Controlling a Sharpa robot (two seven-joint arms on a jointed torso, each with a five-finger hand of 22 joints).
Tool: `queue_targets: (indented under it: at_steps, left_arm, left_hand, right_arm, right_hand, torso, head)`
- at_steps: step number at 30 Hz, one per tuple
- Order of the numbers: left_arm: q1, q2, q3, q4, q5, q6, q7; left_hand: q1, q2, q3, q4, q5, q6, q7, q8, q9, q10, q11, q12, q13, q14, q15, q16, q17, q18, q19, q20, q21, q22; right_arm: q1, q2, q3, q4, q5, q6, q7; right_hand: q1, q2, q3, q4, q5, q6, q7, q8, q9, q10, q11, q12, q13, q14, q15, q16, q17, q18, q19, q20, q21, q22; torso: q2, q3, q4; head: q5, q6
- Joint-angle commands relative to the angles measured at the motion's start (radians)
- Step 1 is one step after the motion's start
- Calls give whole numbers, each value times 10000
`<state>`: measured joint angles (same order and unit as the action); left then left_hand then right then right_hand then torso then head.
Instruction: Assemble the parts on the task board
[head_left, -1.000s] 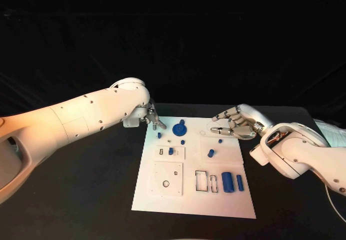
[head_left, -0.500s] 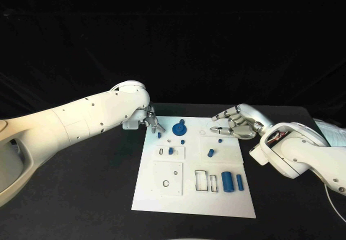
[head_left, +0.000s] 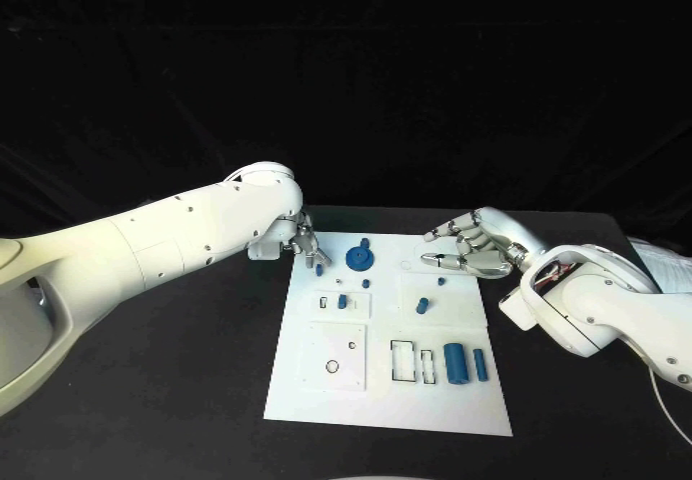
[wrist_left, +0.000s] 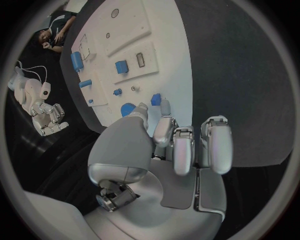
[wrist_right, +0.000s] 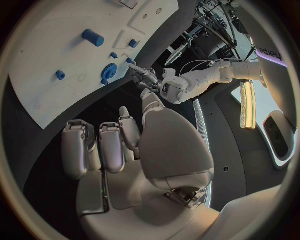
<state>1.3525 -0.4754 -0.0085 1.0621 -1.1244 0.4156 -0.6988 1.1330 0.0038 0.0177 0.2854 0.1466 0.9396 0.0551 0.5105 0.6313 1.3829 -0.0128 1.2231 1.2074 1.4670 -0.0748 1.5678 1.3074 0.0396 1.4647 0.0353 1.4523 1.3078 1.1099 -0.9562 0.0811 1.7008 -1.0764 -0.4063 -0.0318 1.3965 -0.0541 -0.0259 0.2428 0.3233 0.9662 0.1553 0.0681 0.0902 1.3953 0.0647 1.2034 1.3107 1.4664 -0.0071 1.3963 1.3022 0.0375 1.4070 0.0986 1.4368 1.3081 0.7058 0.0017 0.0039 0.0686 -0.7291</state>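
- The black table (head_left: 173, 400) carries the white task board (head_left: 361, 390) at its middle, lying flat, long side running away from the robot.
- The left hand (head_left: 303, 243) hangs over the board's far left corner. In the left wrist view its fingers (wrist_left: 182, 150) are curled side by side with the thumb tip a little apart from them and nothing between them; their tips are just above a small blue peg (wrist_left: 155, 99) at the board's edge, and contact cannot be told.
- The right hand (head_left: 469, 248) hovers over the far right corner, loosely curled and holding nothing, its fingertips (head_left: 430, 260) near a small blue part (head_left: 440, 282).
- A round blue gear (head_left: 358, 262) lies between the two hands on the far end.
- A blue cylinder (head_left: 454, 363) and a thinner blue bar (head_left: 479, 365) lie side by side near the right edge, beside two empty rectangular slots (head_left: 413, 362).
- No writing on the board can be read.
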Motion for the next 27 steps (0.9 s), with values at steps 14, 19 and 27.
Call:
queue_targets:
  at_steps: [14, 19, 27]
  left_arm:
    - [-80, 114, 1, -119, 156, 113, -87]
    - [-85, 114, 1, -120, 157, 52, -79]
    - [-88, 117, 1, -126, 167, -260, 13]
  left_hand:
    - [379, 93, 21, -47, 37, 81, -22, 70, -31, 33, -49, 64, 31, 1038, 10, 30, 2634, -10, 181, 37, 60, 1355]
    - [768, 280, 198, -137, -52, 72, -40, 77, -56, 31, -65, 64, 13, 1038, -1, 30, 2634, -6, 175, 28, 48, 1352]
    - [2140, 696, 1224, -840, -170, -80, -119, 23, -126, -6, -143, 40, -19, 1038, -70, 30, 2634, -6, 177, -27, 41, 1368]
  right_arm:
    - [-8, 25, 0, -3, -46, 29, 36]
    - [-8, 22, 0, -1, -47, 27, 32]
    - [-8, 21, 0, 2, -48, 27, 30]
  right_hand:
    - [43, 102, -34, -1, 25, 22, -58, -1, 10, 21, -42, 19, 49, 484, -62, -46, 4, 185, -18, -10, -59, 400]
    - [43, 102, -34, -1, 25, 22, -58, -1, 10, 21, -42, 19, 49, 484, -62, -46, 4, 185, -18, -10, -59, 400]
    - [43, 102, -34, -1, 25, 22, -58, -1, 10, 21, -42, 19, 49, 484, -62, -46, 4, 185, -18, -10, -59, 400]
  torso:
    - [1, 6, -7]
    - [-3, 5, 1]
    - [-2, 4, -1]
  head:
    - [-8, -10]
    - [-18, -13]
    - [-14, -22]
